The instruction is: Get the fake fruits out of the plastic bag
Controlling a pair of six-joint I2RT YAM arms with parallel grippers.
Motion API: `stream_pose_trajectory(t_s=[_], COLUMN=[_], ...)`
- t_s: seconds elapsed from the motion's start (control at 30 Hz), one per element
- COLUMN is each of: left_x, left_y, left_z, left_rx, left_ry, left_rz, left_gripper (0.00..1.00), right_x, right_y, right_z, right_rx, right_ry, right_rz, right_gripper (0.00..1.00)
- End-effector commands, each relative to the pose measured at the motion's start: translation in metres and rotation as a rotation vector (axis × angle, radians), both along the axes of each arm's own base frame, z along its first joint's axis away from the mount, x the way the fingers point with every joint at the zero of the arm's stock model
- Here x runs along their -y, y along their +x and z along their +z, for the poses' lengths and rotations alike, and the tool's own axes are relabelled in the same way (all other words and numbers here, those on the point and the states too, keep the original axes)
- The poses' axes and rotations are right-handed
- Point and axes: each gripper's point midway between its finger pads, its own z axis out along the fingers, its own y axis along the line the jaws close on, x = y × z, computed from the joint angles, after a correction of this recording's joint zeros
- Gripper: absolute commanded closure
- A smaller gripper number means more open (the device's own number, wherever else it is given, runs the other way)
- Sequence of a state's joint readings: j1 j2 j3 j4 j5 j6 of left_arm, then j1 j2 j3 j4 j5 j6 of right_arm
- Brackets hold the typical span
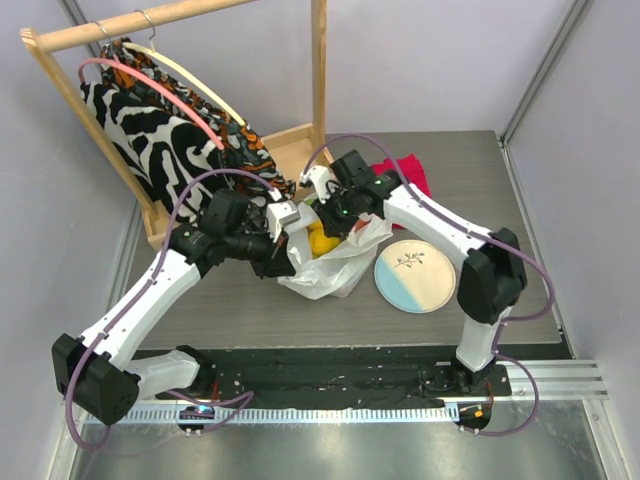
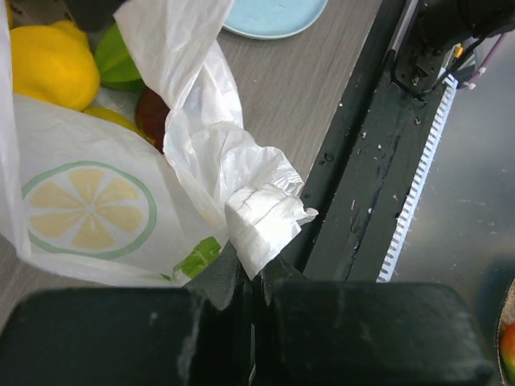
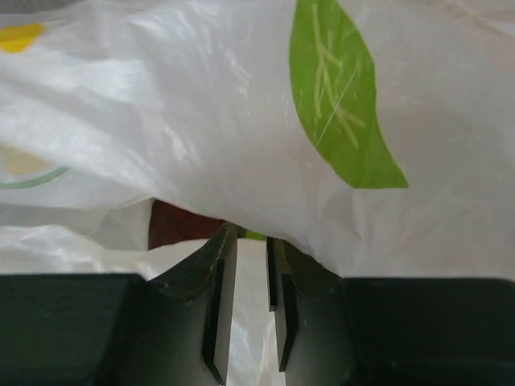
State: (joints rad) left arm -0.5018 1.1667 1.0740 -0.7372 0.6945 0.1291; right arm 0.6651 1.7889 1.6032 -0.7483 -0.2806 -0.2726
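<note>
Bag-opening step: 1 thin white citrus-print plastic bag (image 1: 335, 270) mid-table, left gripper (image 2: 253, 273) clenched on its bunched edge, right gripper (image 3: 251, 249) at the mouth, can't tell if gripping. Next prob. needs the right to reach in & pinch a fruit. Inside show 2 yellow plastic lemons (image 2: 48, 64), 1 dark red apple (image 2: 153, 117), 1 green piece (image 2: 121, 60).

The plastic bag (image 1: 330, 268) lies at the middle of the tabletop (image 1: 240, 312), with the fake fruits (image 1: 320, 240) inside it. A plate (image 1: 414, 276) sits just beside it on the right. Behind the bag, toward the far edge, lies a folded cloth (image 1: 408, 172). A clothes rack (image 1: 319, 80) stands at the far left corner. The left gripper (image 1: 291, 243) is at the bag's left side, the right gripper (image 1: 322, 205) at its far side.
</note>
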Motion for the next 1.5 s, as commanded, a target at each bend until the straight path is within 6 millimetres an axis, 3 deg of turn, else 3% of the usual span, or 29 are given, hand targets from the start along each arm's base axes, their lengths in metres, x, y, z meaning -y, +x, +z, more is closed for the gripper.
stream_pose_trajectory(t_s=[0.0, 0.03, 0.13, 0.3, 0.47, 0.77, 0.83, 0.9, 0.97, 1.0, 1.07, 1.1, 1.2, 1.23, 1.3, 1.33, 1.37, 1.43, 1.47], left_x=[-0.005, -0.006, -0.008, -0.012, -0.011, -0.013, -0.014, -0.014, -0.014, -0.014, -0.015, -0.014, -0.012, -0.01, -0.01, -0.01, -0.01, -0.012, -0.013], left_y=[0.01, 0.01, 0.009, 0.007, 0.01, 0.016, 0.016, 0.018, 0.02, 0.021, 0.024, 0.025, 0.028, 0.031, 0.033, 0.036, 0.037, 0.04, 0.04], left_z=[0.012, 0.01, 0.005, -0.002, -0.001, 0.001, 0.0, -0.001, -0.001, -0.001, 0.001, 0.001, 0.006, 0.008, 0.01, 0.01, 0.01, 0.012, 0.012], left_rx=[0.023, 0.013, -0.008, -0.028, -0.035, -0.029, -0.029, -0.024, -0.015, -0.012, -0.001, -0.002, 0.008, 0.017, 0.025, 0.036, 0.038, 0.039, 0.037], left_ry=[-0.041, -0.041, -0.036, -0.031, -0.033, -0.033, -0.031, -0.033, -0.036, -0.037, -0.037, -0.037, -0.051, -0.058, -0.063, -0.068, -0.071, -0.08, -0.082], left_rz=[0.042, 0.044, 0.051, 0.055, 0.06, 0.073, 0.077, 0.084, 0.086, 0.09, 0.099, 0.1, 0.102, 0.104, 0.111, 0.116, 0.12, 0.139, 0.142], left_gripper=[1.0, 1.0, 1.0, 1.0, 1.0, 1.0, 1.0, 1.0, 1.0, 1.0, 1.0, 1.0, 1.0, 1.0, 1.0, 1.0, 1.0, 1.0, 1.0], right_x=[-0.023, -0.021, -0.026, -0.04, -0.039, -0.027, -0.023, -0.025, -0.033, -0.034, -0.04, -0.039, -0.03, -0.025, -0.016, -0.01, -0.005, 0.011, 0.023], right_y=[0.034, 0.042, 0.058, 0.062, 0.052, 0.021, 0.024, 0.031, 0.038, 0.039, 0.029, 0.023, -0.003, -0.014, -0.033, -0.048, -0.062, -0.076, -0.081], right_z=[0.001, -0.003, -0.017, -0.033, -0.067, -0.107, -0.108, -0.091, -0.062, -0.037, -0.005, 0.022, 0.051, 0.072, 0.077, 0.095, 0.084, 0.099, 0.09], right_rx=[0.066, 0.077, 0.081, 0.003, -0.115, -0.223, -0.199, -0.145, -0.084, -0.043, -0.032, 0.008, 0.011, 0.036, 0.032, 0.056, 0.027, 0.079, 0.069], right_ry=[0.039, 0.023, 0.004, 0.034, 0.003, -0.084, -0.101, -0.08, -0.035, 0.005, 0.064, 0.1, 0.123, 0.154, 0.164, 0.205, 0.204, 0.223, 0.195], right_rz=[-0.057, -0.09, -0.144, -0.169, -0.256, -0.267, -0.277, -0.243, -0.2, -0.182, -0.119, -0.073, 0.015, 0.044, 0.104, 0.14, 0.164, 0.155, 0.122], right_gripper=[0.66, 0.52, 0.36, 0.31, 0.21, 0.18, 0.33, 0.52, 0.59, 0.62, 0.66, 0.67, 0.69, 0.69, 0.69, 0.69, 0.69, 0.71, 0.71])
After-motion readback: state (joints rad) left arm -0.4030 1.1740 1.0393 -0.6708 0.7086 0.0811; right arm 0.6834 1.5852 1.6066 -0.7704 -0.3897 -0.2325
